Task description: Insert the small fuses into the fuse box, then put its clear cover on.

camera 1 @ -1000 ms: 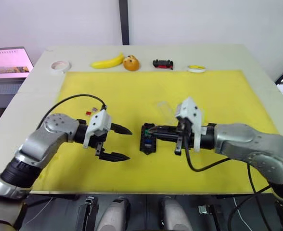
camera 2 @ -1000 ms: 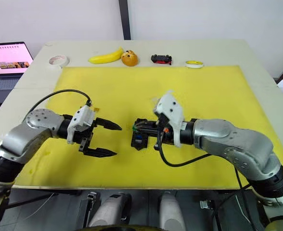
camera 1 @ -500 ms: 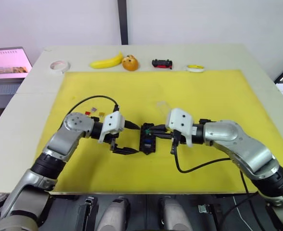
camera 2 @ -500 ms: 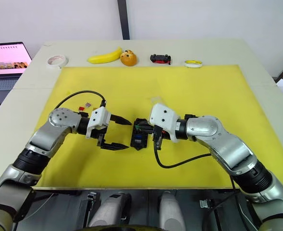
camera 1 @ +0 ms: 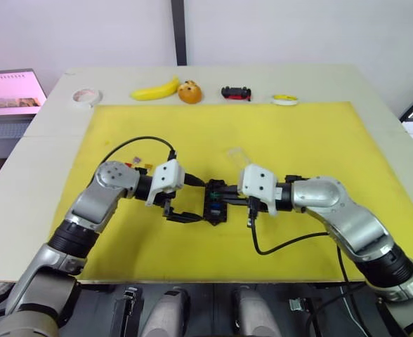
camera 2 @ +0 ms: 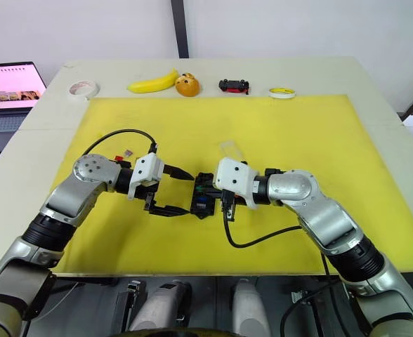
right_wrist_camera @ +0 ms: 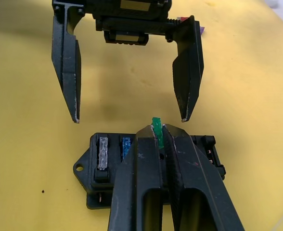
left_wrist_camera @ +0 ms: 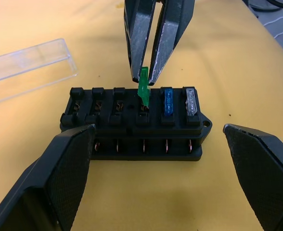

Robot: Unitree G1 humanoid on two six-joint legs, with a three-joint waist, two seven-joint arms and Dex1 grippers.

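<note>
The right end effector (left_wrist_camera: 151, 72) pinches a green fuse (left_wrist_camera: 144, 91) at its top, blades just entering a slot of the fuse box (left_wrist_camera: 134, 122) directly beneath. Gripped so shallowly, it may tilt and jam, or skid the box. The left end effector (right_wrist_camera: 129, 118) gapes wide, its tips just short of the box, both forearms low over the tabletop (camera 1: 298, 133). The clear cover (left_wrist_camera: 28, 70) lies just beyond.

banana (camera 1: 156, 90) | toy car (camera 1: 236, 93) | tape roll (camera 1: 88, 96) | laptop (camera 1: 11, 95) | yellow mat (camera 1: 312, 140)
</note>
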